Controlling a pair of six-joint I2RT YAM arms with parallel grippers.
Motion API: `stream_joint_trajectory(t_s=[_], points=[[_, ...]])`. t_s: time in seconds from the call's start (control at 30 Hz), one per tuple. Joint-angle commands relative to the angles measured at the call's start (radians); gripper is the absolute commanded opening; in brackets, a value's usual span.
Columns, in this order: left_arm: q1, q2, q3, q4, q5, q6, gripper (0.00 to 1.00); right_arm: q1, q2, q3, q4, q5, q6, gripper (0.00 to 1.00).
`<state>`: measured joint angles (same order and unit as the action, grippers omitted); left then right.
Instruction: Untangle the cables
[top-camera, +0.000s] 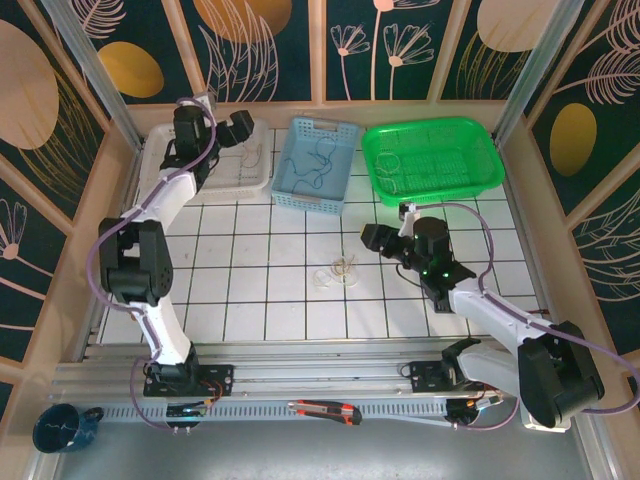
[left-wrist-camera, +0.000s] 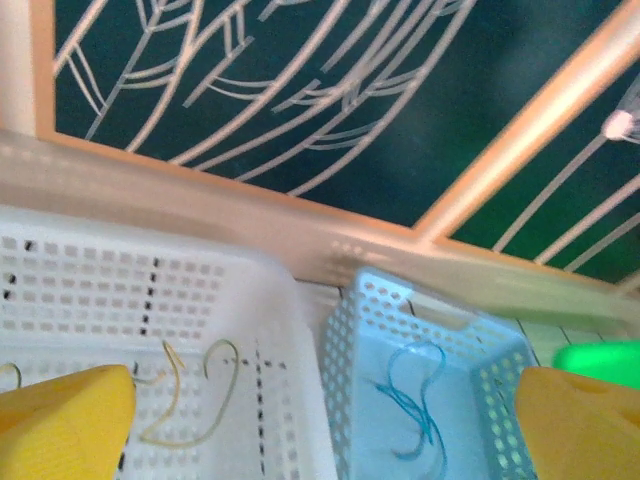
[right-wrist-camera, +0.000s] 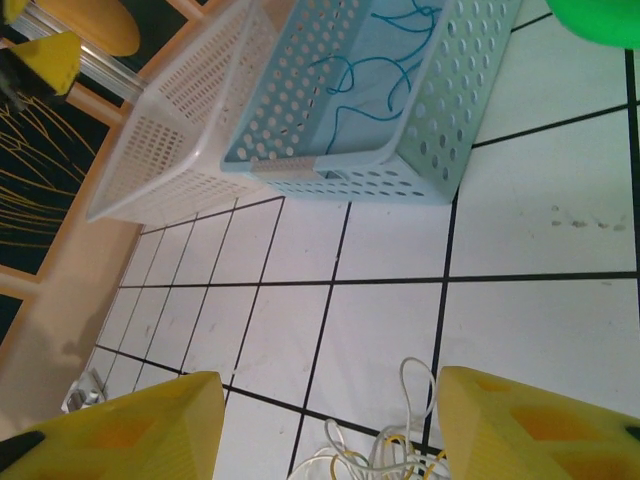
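Note:
A small tangle of pale and yellowish cables (top-camera: 340, 272) lies on the white tiled table (top-camera: 260, 300) near its middle. My right gripper (top-camera: 372, 240) hovers just right of it, open; in the right wrist view the tangle (right-wrist-camera: 390, 455) sits low between the spread yellow fingers (right-wrist-camera: 130, 430). My left gripper (top-camera: 238, 128) is open over the white basket (top-camera: 215, 165) at the back left. Below that gripper (left-wrist-camera: 325, 400), a yellowish cable (left-wrist-camera: 190, 400) lies loose in the white basket (left-wrist-camera: 90, 290). A blue cable (left-wrist-camera: 415, 400) lies in the light blue basket (left-wrist-camera: 370, 330).
A green basket (top-camera: 430, 160) stands at the back right, beside the light blue basket (top-camera: 315, 165). An orange and black box cutter (top-camera: 325, 410) rests on the front rail. A dark blue mug (top-camera: 60, 428) sits off the table's front left corner. Patterned walls enclose the table.

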<state>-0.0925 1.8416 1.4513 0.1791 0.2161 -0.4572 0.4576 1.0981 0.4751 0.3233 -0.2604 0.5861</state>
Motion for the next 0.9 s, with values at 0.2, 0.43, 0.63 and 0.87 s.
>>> stream_joint_trajectory(t_s=[0.2, 0.43, 0.63, 0.87], points=[[-0.048, -0.239, -0.262, 0.039, 0.125, -0.014, 0.99, -0.001, 0.004, -0.029, -0.002, -0.035, 0.026, 0.58], [-0.164, -0.370, -0.465, 0.057, 0.131, -0.057, 0.99, 0.005, 0.012, -0.018, -0.062, -0.053, -0.052, 0.58], [-0.254, -0.449, -0.670, 0.183, 0.133, -0.176, 0.99, 0.007, 0.010, 0.081, -0.187, -0.067, -0.150, 0.58], [-0.285, -0.502, -0.797, 0.239, 0.120, -0.251, 0.99, 0.113, 0.067, 0.137, -0.241, -0.054, -0.187, 0.54]])
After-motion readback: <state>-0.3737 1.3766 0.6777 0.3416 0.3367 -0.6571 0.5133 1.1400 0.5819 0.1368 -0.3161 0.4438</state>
